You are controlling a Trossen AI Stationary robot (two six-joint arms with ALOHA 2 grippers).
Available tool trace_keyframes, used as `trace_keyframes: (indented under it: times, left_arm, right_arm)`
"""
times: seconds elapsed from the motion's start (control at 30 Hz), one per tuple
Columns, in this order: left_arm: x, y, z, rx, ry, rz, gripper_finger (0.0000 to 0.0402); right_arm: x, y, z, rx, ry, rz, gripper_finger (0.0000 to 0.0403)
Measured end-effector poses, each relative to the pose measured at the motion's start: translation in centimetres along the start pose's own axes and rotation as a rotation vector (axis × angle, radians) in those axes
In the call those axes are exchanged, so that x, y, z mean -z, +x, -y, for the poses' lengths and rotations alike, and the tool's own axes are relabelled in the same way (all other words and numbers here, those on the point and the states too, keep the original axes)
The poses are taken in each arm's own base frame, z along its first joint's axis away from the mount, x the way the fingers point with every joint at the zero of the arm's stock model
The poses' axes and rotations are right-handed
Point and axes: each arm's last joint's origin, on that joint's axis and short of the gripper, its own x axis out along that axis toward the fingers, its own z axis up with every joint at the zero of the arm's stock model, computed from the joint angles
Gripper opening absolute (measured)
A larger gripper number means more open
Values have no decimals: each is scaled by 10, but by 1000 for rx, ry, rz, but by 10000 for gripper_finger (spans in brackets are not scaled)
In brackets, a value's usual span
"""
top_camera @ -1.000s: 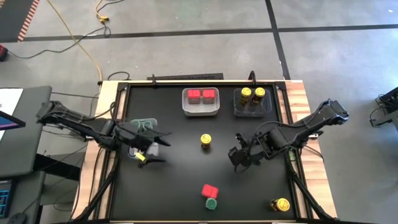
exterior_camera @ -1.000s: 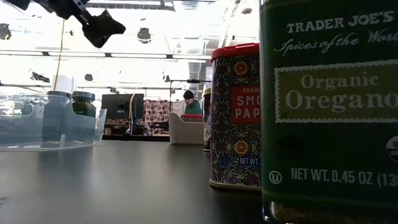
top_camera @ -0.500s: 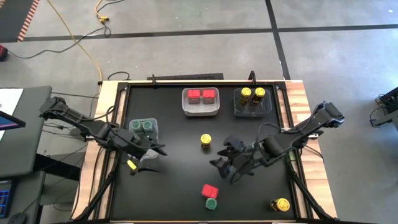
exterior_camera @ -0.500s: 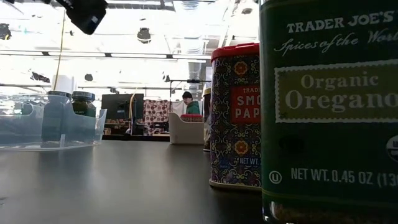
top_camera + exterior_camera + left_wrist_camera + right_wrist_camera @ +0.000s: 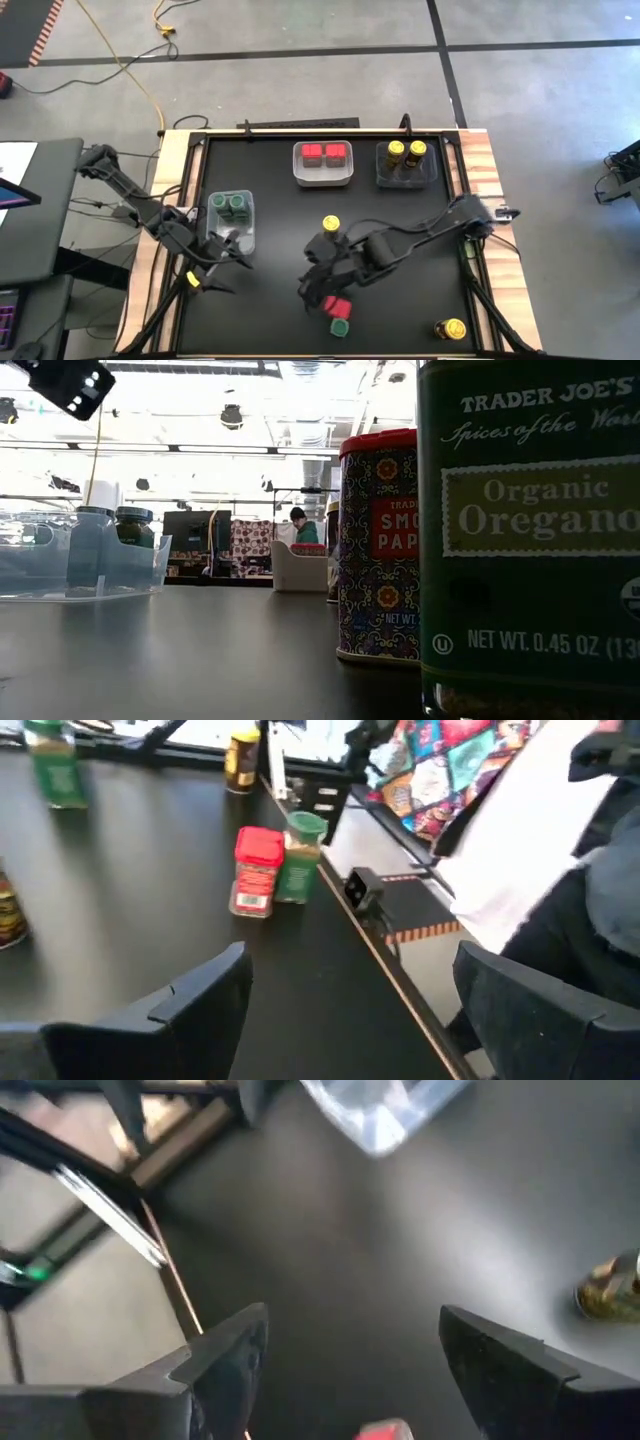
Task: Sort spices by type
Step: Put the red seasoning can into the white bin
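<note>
My right gripper (image 5: 318, 280) is open and hangs over the table's near middle, just left of a loose red box (image 5: 338, 307) and a green-lidded jar (image 5: 340, 326). In the right wrist view the red box (image 5: 385, 1430) shows just below the open fingers. My left gripper (image 5: 207, 273) is open near the table's near left edge, touching nothing. One yellow-lidded jar (image 5: 331, 226) stands loose mid-table, another (image 5: 450, 328) at the near right corner. Two green-lidded jars (image 5: 232, 203) stand in the left tray.
A clear tray (image 5: 323, 176) at the far edge holds two red boxes (image 5: 323, 153). The tray (image 5: 407, 180) to its right holds two yellow-lidded jars (image 5: 406, 151). The green jar (image 5: 530, 540) and the red box (image 5: 380, 545) fill the low view's right side.
My right gripper has swept from the table's right middle toward the left and the near edge, ending beside the loose red box. My left gripper has drawn back from the tray of green jars toward the near left corner. No spice container has moved.
</note>
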Motion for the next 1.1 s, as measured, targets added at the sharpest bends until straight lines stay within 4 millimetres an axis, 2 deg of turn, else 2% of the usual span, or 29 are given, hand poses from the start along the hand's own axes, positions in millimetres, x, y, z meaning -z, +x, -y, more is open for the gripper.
trace_keyframes:
  times: [0.2,0.37,0.53,0.83,1.1]
  left_arm:
    - [10,-4,-2,-133,-17,-10,332]
    - [16,-4,-4,-176,-26,-65,332]
    - [21,-5,-6,-194,-36,-108,332]
    - [24,-6,-8,-208,-28,-143,332]
    - [25,-6,-8,-213,-25,-155,332]
  right_arm:
    - [7,29,-13,60,-31,-181,320]
    - [29,61,-8,99,-18,-386,320]
    - [44,80,-3,135,-42,-529,320]
    - [47,77,-1,139,-114,-572,320]
    - [59,84,0,148,-157,-594,320]
